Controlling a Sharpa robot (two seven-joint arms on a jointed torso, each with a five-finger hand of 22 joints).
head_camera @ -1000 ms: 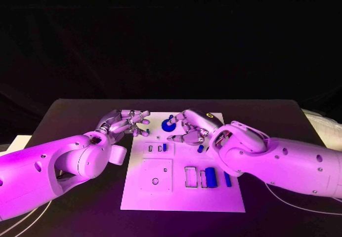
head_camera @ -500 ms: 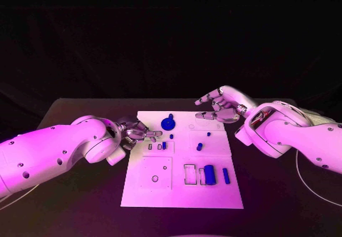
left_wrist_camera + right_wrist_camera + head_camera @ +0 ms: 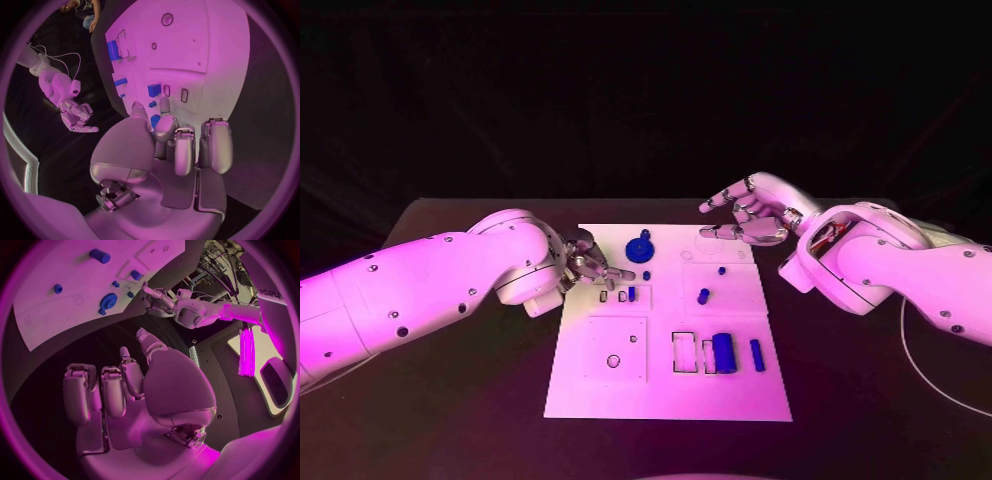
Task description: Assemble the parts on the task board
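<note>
The white task board [image 3: 668, 395] lies mid-table. On it are a round blue part [image 3: 640, 249], small blue parts [image 3: 632, 294] [image 3: 704, 296], a thick blue cylinder [image 3: 724, 352] and a thin blue bar [image 3: 757, 355]. My left hand [image 3: 589, 265] hovers at the board's left edge beside the small slots, its fingers loosely bent with nothing in them [image 3: 181, 145]. My right hand [image 3: 750, 215] is raised past the board's far right corner, fingers apart and empty [image 3: 125, 385]. The right wrist view shows the board [image 3: 62, 315] and the round part [image 3: 109, 300] beyond that hand.
Two rectangular slots [image 3: 687, 353] and a square plate with a hole [image 3: 615, 350] sit on the board's near half. Bare black table [image 3: 459, 400] surrounds the board. My bulky forearms flank it on both sides.
My right hand has lifted off the board's far middle and pulled back to its far right corner. My left arm has swung inward, and its hand sits slightly nearer the small slots.
</note>
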